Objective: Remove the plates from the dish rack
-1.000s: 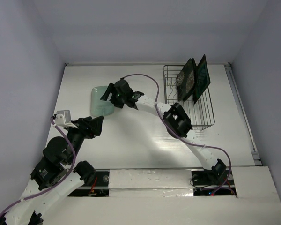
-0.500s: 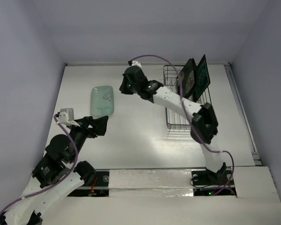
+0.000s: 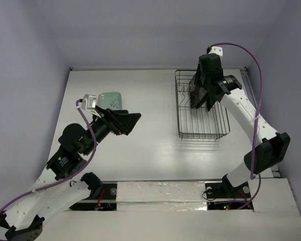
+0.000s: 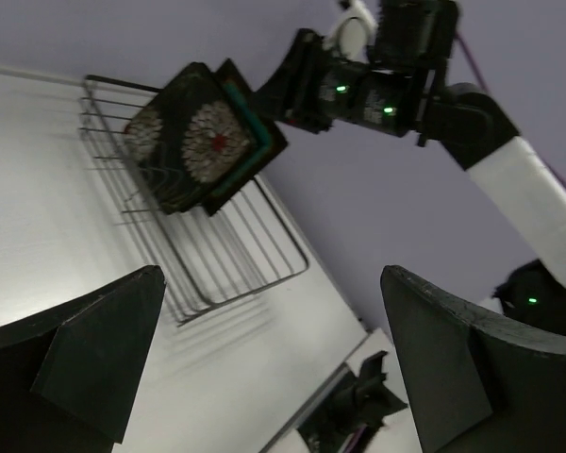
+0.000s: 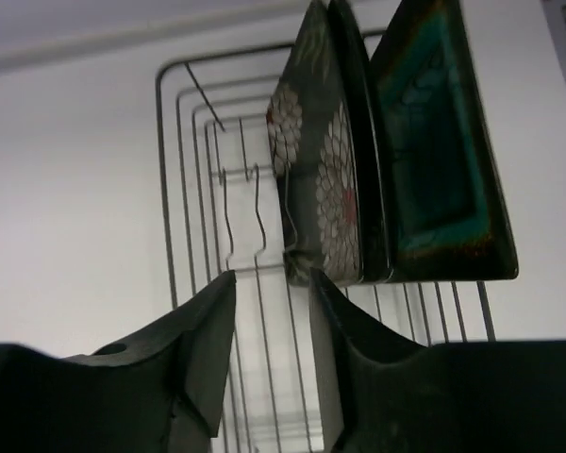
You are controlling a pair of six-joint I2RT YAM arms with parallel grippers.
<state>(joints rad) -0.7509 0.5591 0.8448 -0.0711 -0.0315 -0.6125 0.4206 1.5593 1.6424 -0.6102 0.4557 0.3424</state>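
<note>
The wire dish rack (image 3: 203,123) stands at the back right of the table. Three plates stand upright in its far end: the black flower-pattern plate (image 5: 323,160) and, behind it, a dark plate and the teal-centred plate (image 5: 434,142). The flower and teal plates also show in the left wrist view, the flower plate (image 4: 193,137) in front of the teal plate (image 4: 253,142). My right gripper (image 5: 272,283) hangs open and empty just above the rack, beside the flower plate's lower edge; from above the right gripper (image 3: 199,98) hides most of the three plates. The mint-green plate (image 3: 112,100) lies flat on the table at the left. My left gripper (image 3: 132,123) is open and empty, raised near the mint plate.
The rack's near half (image 5: 208,189) holds only bare wires and upright slots. The side walls stand close on both sides, and the back wall lies just beyond the rack. The right arm's cable (image 3: 251,55) loops above the rack.
My right arm has swung from the mint-green plate at the left over to the rack, leaving that plate flat on the table. My left gripper has risen and moved toward the middle.
</note>
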